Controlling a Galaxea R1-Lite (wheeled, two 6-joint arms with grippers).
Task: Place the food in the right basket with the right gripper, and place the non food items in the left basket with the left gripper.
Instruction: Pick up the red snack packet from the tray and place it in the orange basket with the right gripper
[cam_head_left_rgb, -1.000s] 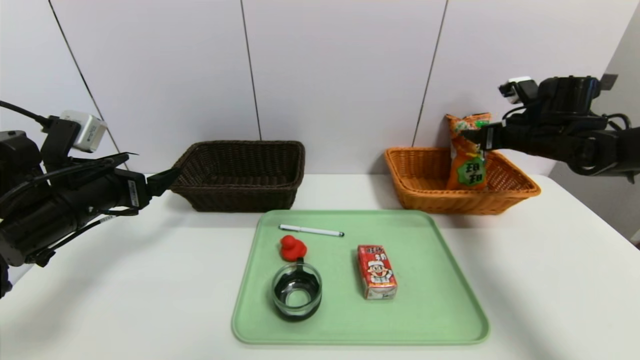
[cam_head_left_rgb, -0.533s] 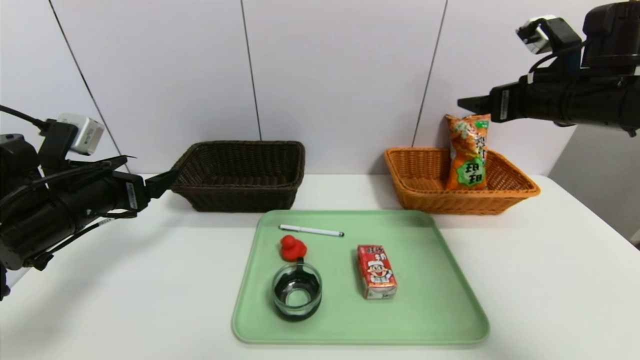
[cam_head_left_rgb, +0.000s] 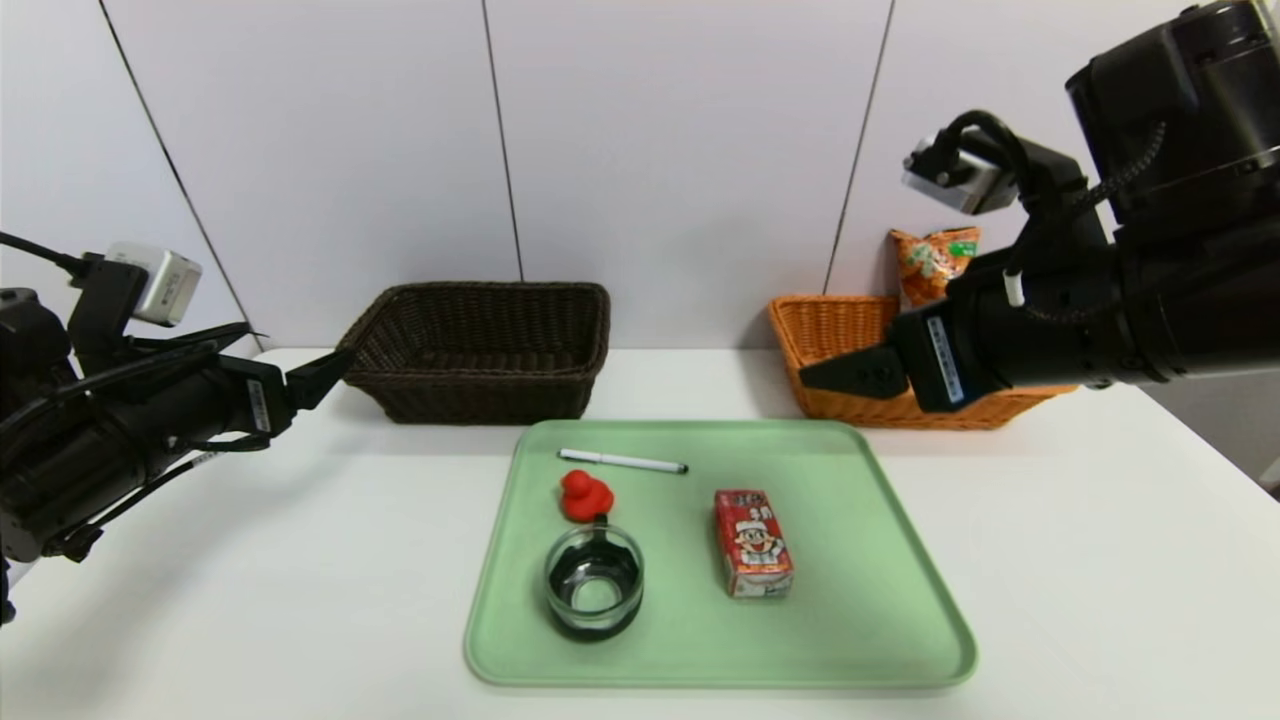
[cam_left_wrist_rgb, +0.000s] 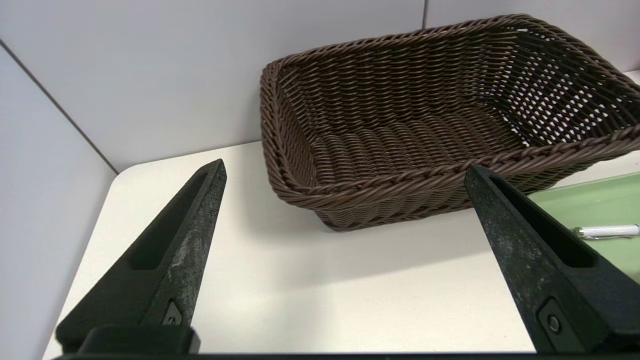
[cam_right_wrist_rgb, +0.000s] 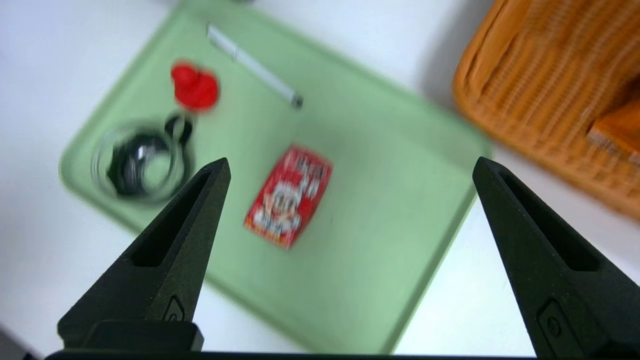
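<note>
Red carton (cam_right_wrist_rgb: 289, 196) likely dents if squeezed; grip its sides gently. Right gripper (cam_right_wrist_rgb: 351, 162) spreads wide, empty, above the tray (cam_right_wrist_rgb: 380, 240).

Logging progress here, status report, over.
Right end effector open, empty, above table; left open by dark basket. Red carton on tray, unobstructed.

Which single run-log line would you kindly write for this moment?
right hand: open, above tray | left hand: open, near dark basket | snack bag: in orange basket | carton: on tray
</note>
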